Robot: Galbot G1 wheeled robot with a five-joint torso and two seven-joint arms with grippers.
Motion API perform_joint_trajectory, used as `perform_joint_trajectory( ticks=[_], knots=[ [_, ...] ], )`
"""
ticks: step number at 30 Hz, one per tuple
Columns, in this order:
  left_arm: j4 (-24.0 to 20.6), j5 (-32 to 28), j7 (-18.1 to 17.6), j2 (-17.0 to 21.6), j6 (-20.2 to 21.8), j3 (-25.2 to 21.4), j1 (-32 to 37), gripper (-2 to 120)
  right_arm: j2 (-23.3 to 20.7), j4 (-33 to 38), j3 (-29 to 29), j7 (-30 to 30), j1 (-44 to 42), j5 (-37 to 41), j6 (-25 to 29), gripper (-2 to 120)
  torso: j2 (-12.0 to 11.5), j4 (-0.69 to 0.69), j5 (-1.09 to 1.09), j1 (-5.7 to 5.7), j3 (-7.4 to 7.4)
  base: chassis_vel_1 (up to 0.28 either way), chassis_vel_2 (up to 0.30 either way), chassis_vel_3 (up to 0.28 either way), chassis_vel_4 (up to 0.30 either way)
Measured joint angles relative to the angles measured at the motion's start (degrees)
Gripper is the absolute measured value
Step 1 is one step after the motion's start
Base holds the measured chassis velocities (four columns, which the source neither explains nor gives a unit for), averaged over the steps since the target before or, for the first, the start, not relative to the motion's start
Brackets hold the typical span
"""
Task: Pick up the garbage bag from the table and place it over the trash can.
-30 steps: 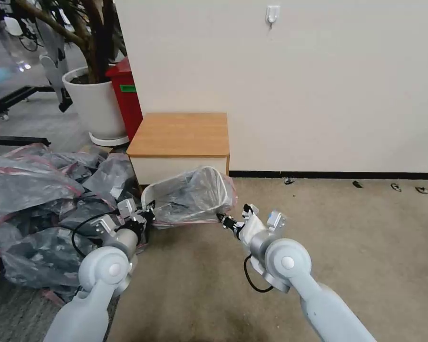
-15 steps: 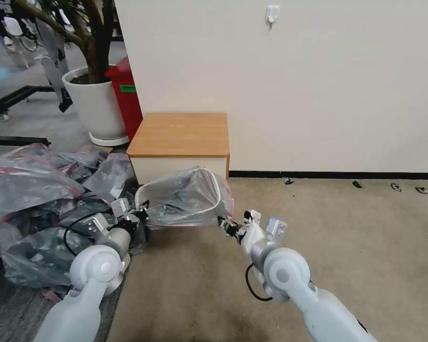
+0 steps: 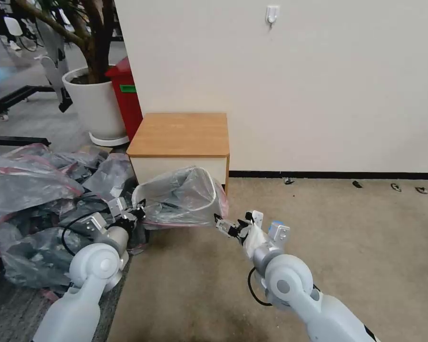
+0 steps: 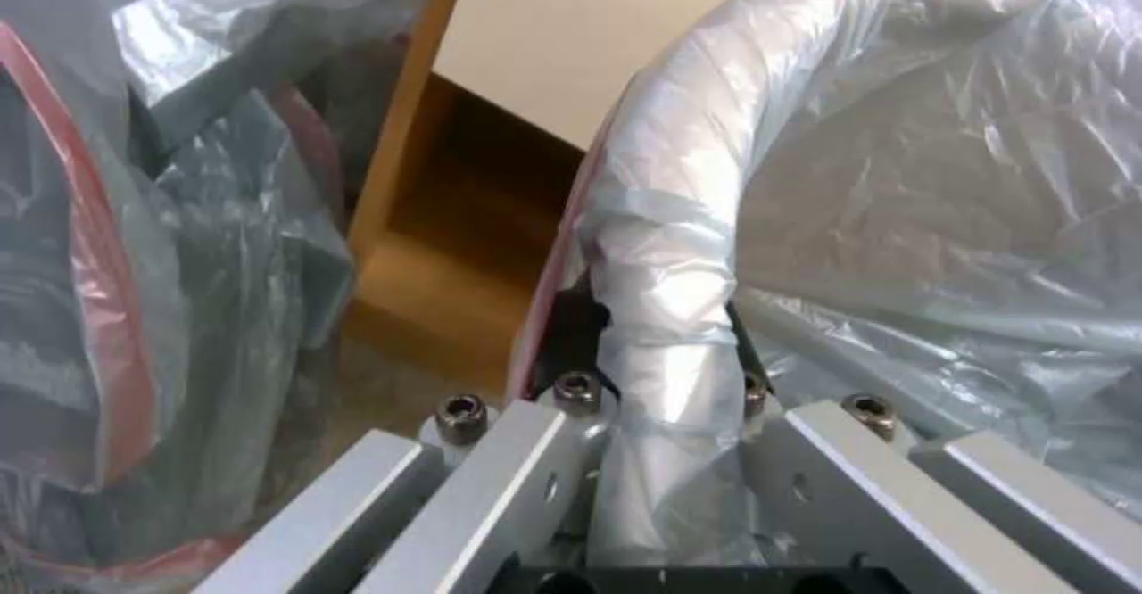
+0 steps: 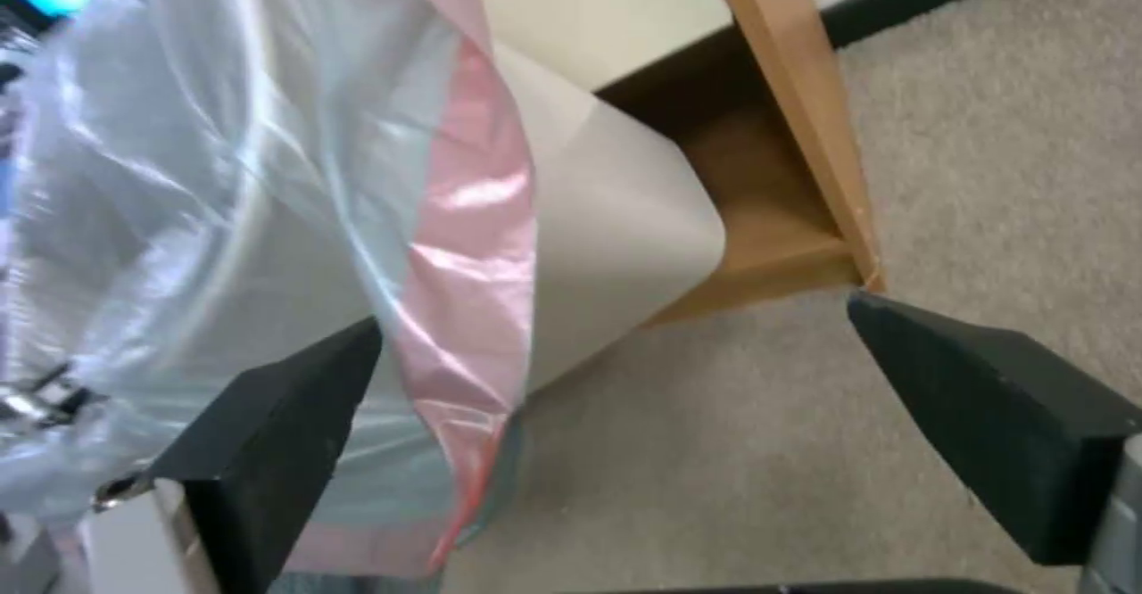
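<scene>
Left tool (image 3: 139,212) at lower left of head view, arm reaching forward and up, clamped on bag-wrapped rim of the trash can (image 3: 142,192); wrist view shows film bunched between the fingers (image 4: 571,398). Right tool (image 3: 222,223) lower centre, arm angled in from lower right, pads (image 5: 274,424) spread wide, one against the pink band, gripping nothing. Garbage bag (image 3: 183,197) sits stretched over the can, mid-frame, right in front of the cabinet's tabletop (image 3: 180,134). Heap of bags (image 3: 28,190) crowds the left; bare carpet (image 3: 342,237) to the right.
</scene>
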Motion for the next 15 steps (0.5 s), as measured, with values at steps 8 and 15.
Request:
perform_joint_trajectory(
  ticks=[8, 15],
  knots=[
    [1.1, -1.1, 1.7, 2.2, 0.0, -0.4, -0.6, 2, -2.5, 0.9, 2.2, -6.1, -1.4, 1.3, 3.1, 100, 0.0, 0.00, 0.00, 0.00, 0.00, 0.000, 0.000, 0.000, 0.000],
    [1.3, -2.7, 10.4, 7.3, 0.4, -2.9, 1.1, 2, -7.2, -1.2, 4.3, -19.9, -0.8, 7.6, 5.3, 100, 0.0, 0.00, 0.00, 0.00, 0.00, 0.000, 0.000, 0.000, 0.000]
  ],
)
